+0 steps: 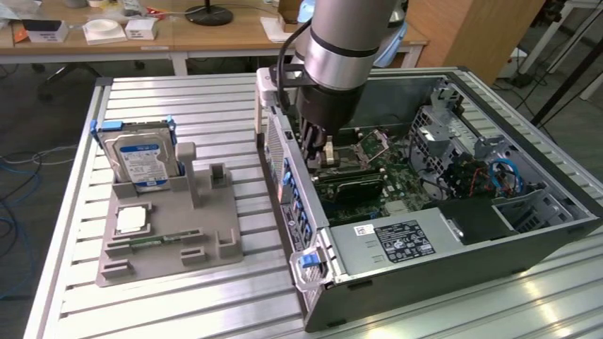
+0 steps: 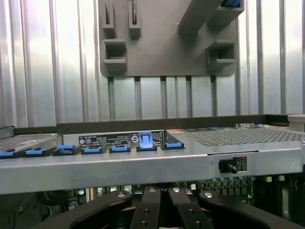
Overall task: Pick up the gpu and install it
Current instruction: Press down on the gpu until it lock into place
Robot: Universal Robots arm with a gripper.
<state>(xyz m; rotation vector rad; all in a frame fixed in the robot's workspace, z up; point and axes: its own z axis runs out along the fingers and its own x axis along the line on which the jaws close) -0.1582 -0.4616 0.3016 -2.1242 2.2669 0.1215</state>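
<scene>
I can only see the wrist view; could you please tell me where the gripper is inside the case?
Observer: The gripper is down inside the open case, over the motherboard.
Operator: Where is the gpu?
Observer: A black card, likely the gpu, sits just under the gripper; whether they touch I cannot tell.
Operator: What's in the holder?
Observer: The hard drive stands upright in the holder, at the exterior view's left.
</scene>
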